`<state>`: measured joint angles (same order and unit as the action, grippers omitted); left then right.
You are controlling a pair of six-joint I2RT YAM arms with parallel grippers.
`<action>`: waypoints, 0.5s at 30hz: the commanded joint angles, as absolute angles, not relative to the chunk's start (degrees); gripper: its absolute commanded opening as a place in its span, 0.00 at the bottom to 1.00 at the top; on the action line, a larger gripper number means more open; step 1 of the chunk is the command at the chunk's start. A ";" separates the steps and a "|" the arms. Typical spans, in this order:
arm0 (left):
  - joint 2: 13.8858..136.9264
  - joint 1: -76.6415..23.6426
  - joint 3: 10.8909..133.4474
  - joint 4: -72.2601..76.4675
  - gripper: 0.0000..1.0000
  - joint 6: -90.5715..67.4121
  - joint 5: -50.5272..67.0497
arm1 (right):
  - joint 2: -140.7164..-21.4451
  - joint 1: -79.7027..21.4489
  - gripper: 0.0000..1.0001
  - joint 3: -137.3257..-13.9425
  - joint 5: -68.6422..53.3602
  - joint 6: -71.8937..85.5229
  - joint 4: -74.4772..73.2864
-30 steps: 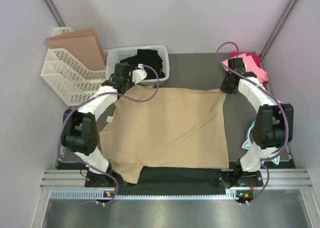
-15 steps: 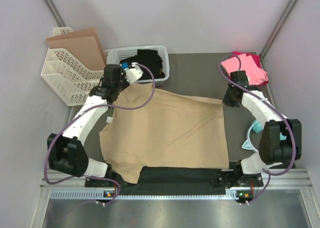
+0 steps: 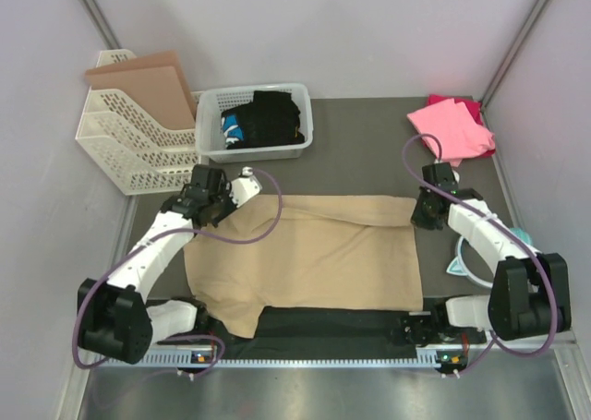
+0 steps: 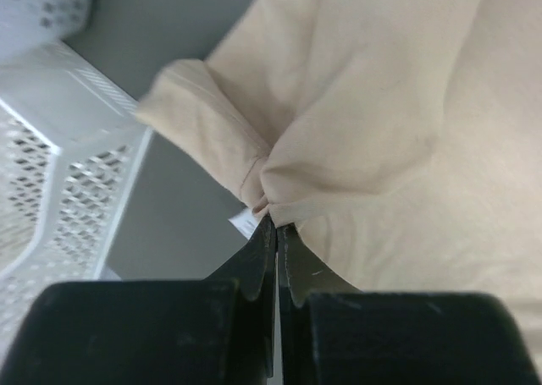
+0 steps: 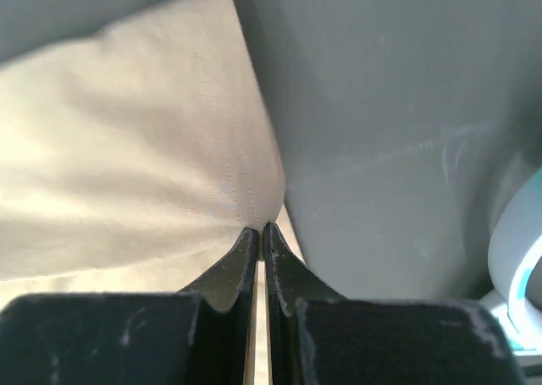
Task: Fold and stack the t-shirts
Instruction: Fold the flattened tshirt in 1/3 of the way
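Observation:
The large tan t-shirt (image 3: 314, 254) lies across the dark table, its far edge lifted and folded toward me. My left gripper (image 3: 214, 208) is shut on the shirt's far left corner; the left wrist view shows the jaws (image 4: 275, 226) pinching bunched tan cloth (image 4: 381, 123) beside a small white label. My right gripper (image 3: 421, 213) is shut on the far right corner; the right wrist view shows the jaws (image 5: 260, 229) pinching the stitched hem (image 5: 169, 148). The bright pink t-shirt (image 3: 450, 127) lies folded over a darker magenta one at the far right corner.
A white basket (image 3: 211, 106) holding dark clothes stands at the back. A white perforated rack (image 3: 129, 134) with a brown cardboard sheet (image 3: 138, 74) stands at the far left. A white and teal ring (image 3: 471, 254) lies at the right edge.
Both grippers have pulled the tan shirt's far edge toward the near side, folding it over the shirt. The left arm moved off the basket, the right arm off the pink shirt.

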<state>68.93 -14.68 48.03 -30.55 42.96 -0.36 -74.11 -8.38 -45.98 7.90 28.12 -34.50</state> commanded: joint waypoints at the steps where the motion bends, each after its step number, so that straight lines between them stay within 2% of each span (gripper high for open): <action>1: 63.73 -14.59 44.13 -32.69 0.00 41.31 2.46 | -71.72 -9.05 0.04 -42.02 8.71 29.35 -34.63; 3: 62.93 -14.59 43.68 -33.74 0.00 40.87 3.07 | -71.63 -9.40 0.14 -41.05 7.83 30.14 -34.80; 4: 62.49 -14.59 43.86 -34.36 0.00 40.70 3.34 | -71.54 -9.67 0.34 -40.78 7.13 30.49 -35.07; 5: 62.32 -14.59 43.94 -35.84 0.00 40.17 3.77 | -71.02 -9.93 0.43 -40.87 6.77 31.02 -35.59; 8: 61.53 -14.59 44.38 -37.44 0.01 40.08 4.57 | -68.57 -11.25 0.49 -42.27 6.15 33.04 -37.26; 10: 61.44 -14.59 44.47 -37.53 0.04 40.25 3.96 | -67.42 -11.43 0.57 -45.24 6.76 33.57 -38.58; 12: 61.61 -14.59 44.82 -37.44 0.08 40.25 3.26 | -67.41 -11.43 0.60 -48.24 7.47 33.40 -39.55; 15: 61.79 -14.59 46.93 -37.53 0.23 40.25 2.29 | -70.30 -11.51 0.59 -53.77 7.38 32.70 -38.07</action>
